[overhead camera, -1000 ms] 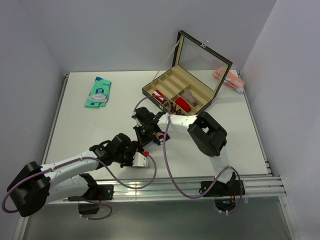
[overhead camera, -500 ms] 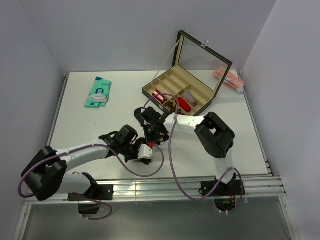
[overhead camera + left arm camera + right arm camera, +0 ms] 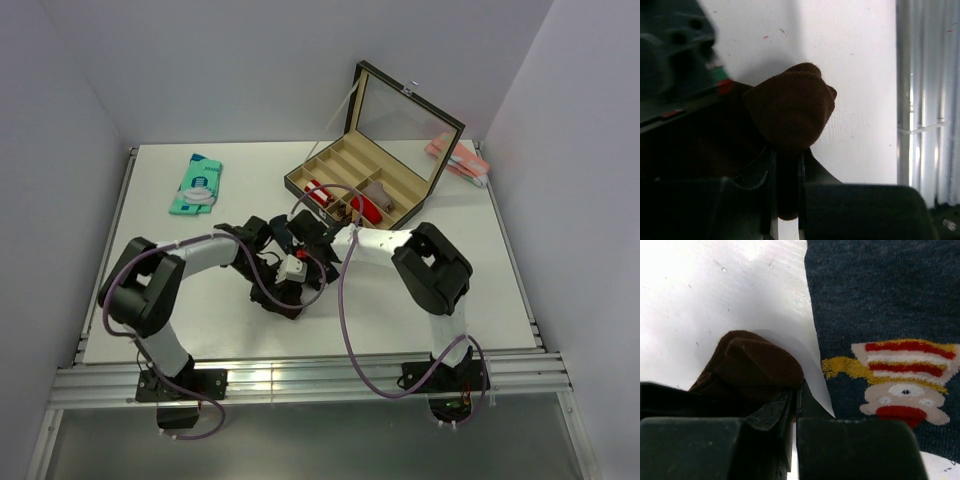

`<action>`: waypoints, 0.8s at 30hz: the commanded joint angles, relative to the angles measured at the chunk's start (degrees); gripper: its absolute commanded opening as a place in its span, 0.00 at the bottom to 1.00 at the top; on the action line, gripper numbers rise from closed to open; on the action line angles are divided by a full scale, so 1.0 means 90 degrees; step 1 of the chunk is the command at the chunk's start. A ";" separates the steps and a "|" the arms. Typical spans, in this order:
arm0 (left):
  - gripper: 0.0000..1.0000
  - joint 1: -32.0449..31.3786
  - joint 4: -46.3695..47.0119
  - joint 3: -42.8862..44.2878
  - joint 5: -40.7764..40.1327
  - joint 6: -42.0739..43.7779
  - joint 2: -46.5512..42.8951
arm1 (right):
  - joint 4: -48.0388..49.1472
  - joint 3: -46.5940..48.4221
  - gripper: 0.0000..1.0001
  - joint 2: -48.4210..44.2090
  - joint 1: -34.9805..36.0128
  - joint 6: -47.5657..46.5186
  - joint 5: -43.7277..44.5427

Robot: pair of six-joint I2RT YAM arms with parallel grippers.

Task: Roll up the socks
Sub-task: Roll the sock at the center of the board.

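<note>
A dark brown sock (image 3: 790,107) is pinched between my left gripper's (image 3: 785,200) jaws, its bunched end bulging out above the white table. It also shows in the right wrist view (image 3: 750,365), where my right gripper (image 3: 795,410) is shut on its edge. A navy sock (image 3: 880,305) with a red-striped cartoon figure lies flat just right of the right gripper. In the top view both grippers, left (image 3: 298,285) and right (image 3: 316,266), meet at mid-table over a dark fabric heap (image 3: 287,305); the arms hide most of it.
An open compartment box (image 3: 345,165) with its lid up stands behind the grippers, red rolls (image 3: 366,209) inside. A teal packet (image 3: 197,183) lies far left. A pink item (image 3: 455,157) lies back right. The table's metal front rail (image 3: 925,100) is close to the left gripper.
My left arm's elbow has swung back from the front left of the table, while its gripper has moved only a little, staying beside the right gripper. The right gripper has shifted only slightly.
</note>
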 commanded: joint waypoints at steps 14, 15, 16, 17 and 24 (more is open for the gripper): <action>0.00 0.0420 -0.2559 0.1062 0.0395 0.0939 0.2728 | 0.0395 -0.0751 0.10 -0.0286 -0.0257 0.0194 0.0516; 0.00 0.0429 -0.2559 0.1092 0.0376 0.0900 0.2797 | 0.0444 -0.0810 0.17 -0.0335 -0.0266 0.0272 0.0535; 0.00 0.0439 -0.2549 0.1140 0.0346 0.0851 0.2933 | 0.0551 -0.0869 0.21 -0.0403 -0.0305 0.0311 0.0574; 0.00 0.0439 -0.2549 0.1160 0.0336 0.0841 0.2982 | 0.0610 -0.1014 0.26 -0.0568 -0.0325 0.0340 0.0622; 0.00 0.0537 -0.2656 0.1238 0.0327 0.0890 0.3100 | 0.1011 -0.1679 0.53 -0.1643 -0.0540 0.0682 0.0886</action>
